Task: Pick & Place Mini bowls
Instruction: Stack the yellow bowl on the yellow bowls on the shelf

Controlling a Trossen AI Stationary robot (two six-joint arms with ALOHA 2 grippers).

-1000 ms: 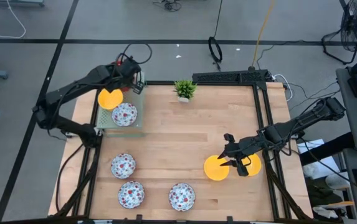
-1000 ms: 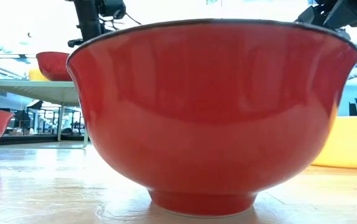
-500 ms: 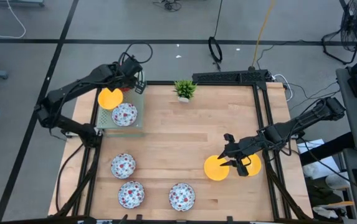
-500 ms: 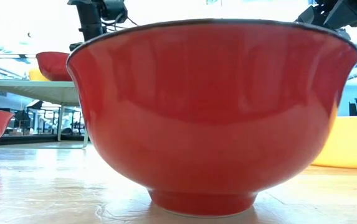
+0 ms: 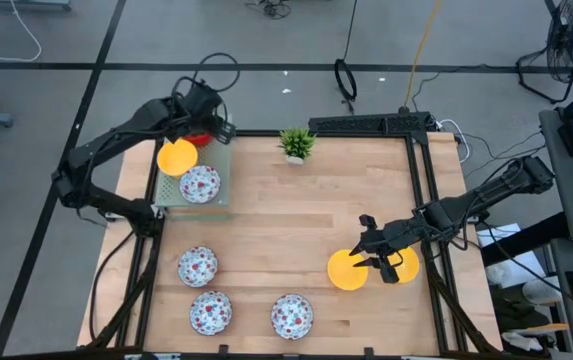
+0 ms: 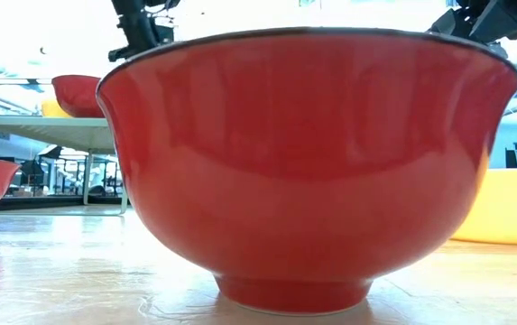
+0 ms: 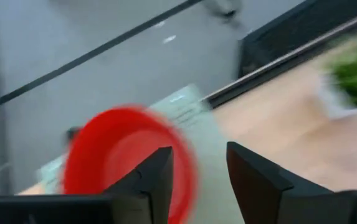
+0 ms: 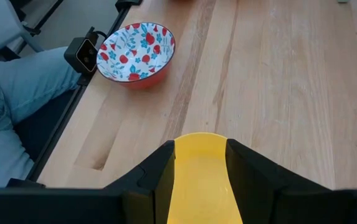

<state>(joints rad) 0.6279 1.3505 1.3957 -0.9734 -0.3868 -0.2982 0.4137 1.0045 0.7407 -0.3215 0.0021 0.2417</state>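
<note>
High view: left gripper, fingers apart and holding nothing, hangs over the red bowl at the table's far left corner, beside a yellow bowl. Right gripper, fingers apart, hovers above a second yellow bowl near the right edge; mid-table lies open.

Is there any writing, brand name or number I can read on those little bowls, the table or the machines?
None can be read.
Pale raised platform under the glossy red bowl: faint marks, too blurred to read.
White bowl with red floral pattern: only painted flowers, no words.
Small black box on the table's edge: no legible label.
</note>
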